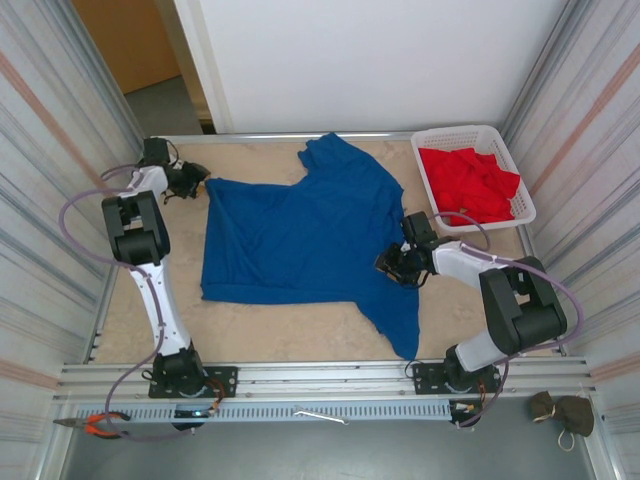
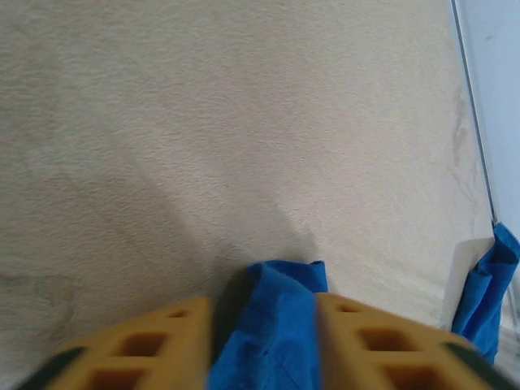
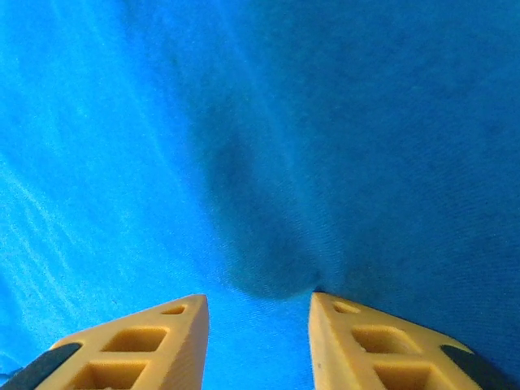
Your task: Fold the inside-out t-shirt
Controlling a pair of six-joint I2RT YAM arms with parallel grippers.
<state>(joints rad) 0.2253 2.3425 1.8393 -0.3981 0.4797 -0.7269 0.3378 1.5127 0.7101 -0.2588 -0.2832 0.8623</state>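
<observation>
The inside-out t-shirt point(image 1: 300, 240), royal blue, lies spread nearly flat on the beige table, one sleeve toward the back and one toward the front right. My left gripper point(image 1: 195, 181) is at the shirt's far-left corner. In the left wrist view its yellow fingers point(image 2: 162, 341) stand apart, with a bunched corner of blue cloth point(image 2: 280, 292) between them; the cloth leans on the right finger and a gap shows on the left. My right gripper point(image 1: 392, 264) rests on the shirt's right side. It is open over the cloth point(image 3: 244, 122), and a shallow fold lies by its right fingertip.
A white basket point(image 1: 470, 131) holding a red garment point(image 1: 470, 185) stands at the back right corner. Corrugated walls close in both sides. Pliers point(image 1: 95, 426) lie on the front rail at the left. Bare table shows along the left and front edges.
</observation>
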